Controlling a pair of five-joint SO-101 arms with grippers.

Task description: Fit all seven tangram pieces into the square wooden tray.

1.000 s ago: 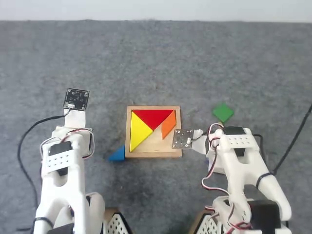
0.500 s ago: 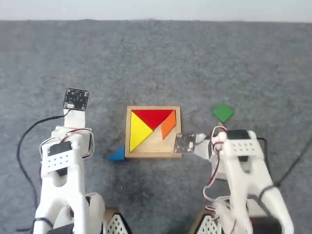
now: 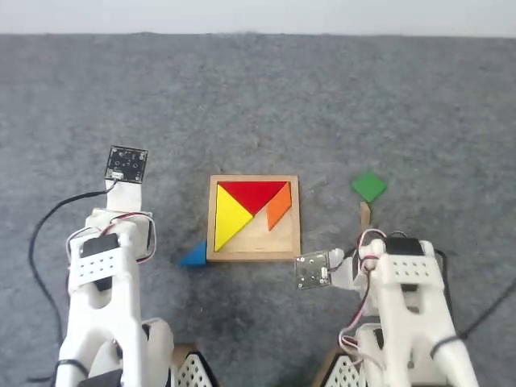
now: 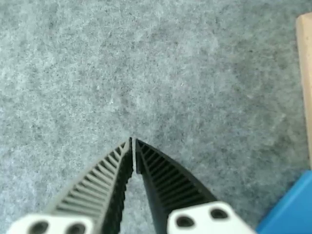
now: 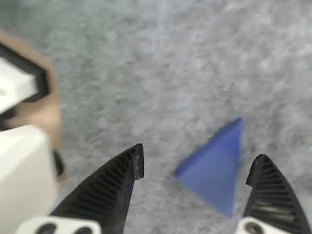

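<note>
1. Grey carpet carries the square wooden tray; we see red, yellow and orange pieces inside.
2. Our left gripper is pressed together over carpet near the tray.
3. Our right gripper is spread, a blue triangle lying between its fingers.

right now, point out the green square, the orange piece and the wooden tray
green square [image 3: 369,185], high view, its middle
orange piece [image 3: 279,208], high view, its middle
wooden tray [image 3: 251,255], high view, the rim nearest the arms
</note>
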